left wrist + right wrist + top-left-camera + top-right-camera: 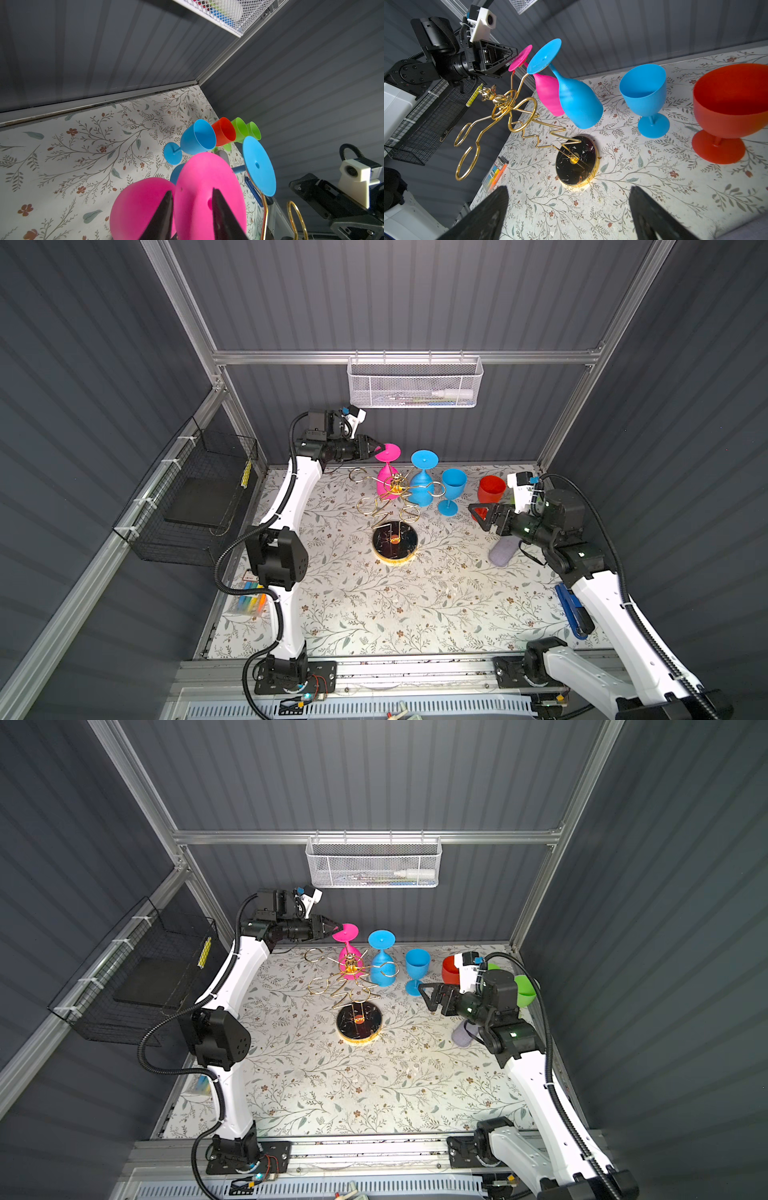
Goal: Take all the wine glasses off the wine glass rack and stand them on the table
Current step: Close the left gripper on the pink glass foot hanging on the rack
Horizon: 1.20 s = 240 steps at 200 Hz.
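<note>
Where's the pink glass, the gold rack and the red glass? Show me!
pink wine glass (548,94): right wrist view, on its bowl.
wine glass rack (384,548): in a top view, on its round black base.
red glass (726,124): right wrist view, on the bowl's outer wall.

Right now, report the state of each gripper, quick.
Left gripper: jaws either side of the foot of the pink glass; cannot tell if they grip it.
Right gripper: open, holding nothing.
</note>
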Each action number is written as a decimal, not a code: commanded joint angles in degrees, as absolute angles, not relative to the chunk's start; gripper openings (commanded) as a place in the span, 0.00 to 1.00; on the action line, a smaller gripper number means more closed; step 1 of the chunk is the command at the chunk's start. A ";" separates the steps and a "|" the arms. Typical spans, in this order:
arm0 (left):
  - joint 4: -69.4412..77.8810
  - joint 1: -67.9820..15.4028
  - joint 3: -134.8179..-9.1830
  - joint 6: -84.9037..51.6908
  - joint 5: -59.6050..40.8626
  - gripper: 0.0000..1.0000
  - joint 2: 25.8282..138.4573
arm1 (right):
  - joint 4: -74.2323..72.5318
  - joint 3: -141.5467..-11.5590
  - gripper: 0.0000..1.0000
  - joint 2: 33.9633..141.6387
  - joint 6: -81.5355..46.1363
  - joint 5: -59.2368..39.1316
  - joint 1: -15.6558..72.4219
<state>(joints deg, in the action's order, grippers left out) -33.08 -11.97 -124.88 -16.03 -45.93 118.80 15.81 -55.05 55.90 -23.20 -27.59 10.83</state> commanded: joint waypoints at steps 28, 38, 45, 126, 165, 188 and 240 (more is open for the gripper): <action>-35.35 -12.22 -125.86 -14.46 -46.71 0.22 118.78 | 14.68 -55.94 0.93 55.55 -23.44 -26.69 11.16; -35.41 -12.22 -125.90 -14.50 -46.82 0.20 118.68 | 14.76 -55.88 0.93 55.55 -23.38 -26.54 11.16; -35.36 -12.22 -125.90 -14.49 -46.85 0.19 118.66 | 14.77 -55.81 0.93 55.47 -23.37 -26.54 11.16; -34.53 -12.26 -126.21 -15.93 -47.80 0.05 117.49 | 15.19 -55.28 0.94 54.53 -23.45 -26.05 11.25; -32.04 -12.22 -125.15 -18.26 -50.26 0.00 116.71 | 15.27 -55.27 0.95 54.01 -23.53 -26.15 11.25; -29.89 -12.26 -123.92 -19.84 -51.40 0.00 115.74 | 15.42 -55.26 0.95 53.71 -23.64 -26.11 11.25; -25.10 -12.13 -121.71 -23.91 -53.70 0.00 113.76 | 16.26 -55.50 0.95 52.61 -23.55 -25.79 11.31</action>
<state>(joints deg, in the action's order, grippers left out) -27.22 -12.34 -122.69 -21.71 -51.75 116.57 15.90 -55.05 53.63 -23.40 -26.50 10.94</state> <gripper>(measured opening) 0.057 0.949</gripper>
